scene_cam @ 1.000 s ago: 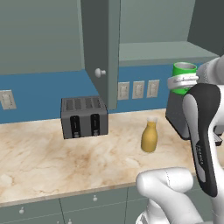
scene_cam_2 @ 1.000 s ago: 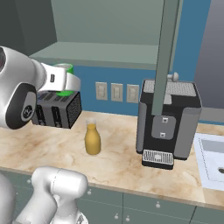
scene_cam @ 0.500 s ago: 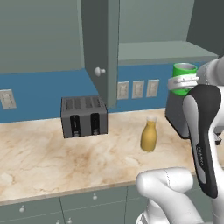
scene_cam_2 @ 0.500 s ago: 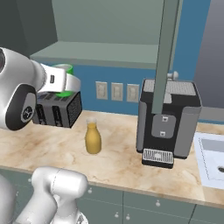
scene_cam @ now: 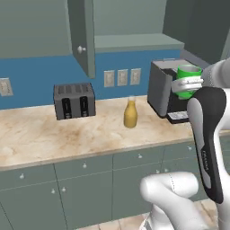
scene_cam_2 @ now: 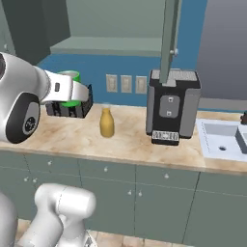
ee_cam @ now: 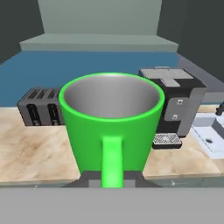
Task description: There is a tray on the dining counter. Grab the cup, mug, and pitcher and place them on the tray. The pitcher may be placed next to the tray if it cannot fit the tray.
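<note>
My gripper (scene_cam: 187,86) is shut on the green mug (scene_cam: 188,77), which I hold upright in the air in front of the cabinet counter. In the right base view the mug (scene_cam_2: 70,76) sits in the gripper (scene_cam_2: 79,93) at the left. The hand view looks into the empty mug (ee_cam: 111,118), its handle facing the camera. The amber pitcher (scene_cam: 130,113) stands on the beige counter between the toaster and the coffee machine, and shows again as pitcher (scene_cam_2: 106,122). The tray, the cup and the dining counter are out of view.
A dark toaster (scene_cam: 74,100) stands at the counter's left and a coffee machine (scene_cam_2: 172,106) at its right. A sink (scene_cam_2: 224,140) lies further right. An open cabinet door (scene_cam: 83,36) hangs above the counter. Knobbed cabinet fronts (scene_cam: 85,179) run below.
The whole picture has shifted: the base has backed away from the counter, whose cabinet fronts now show. The mug stays in my shut gripper.
</note>
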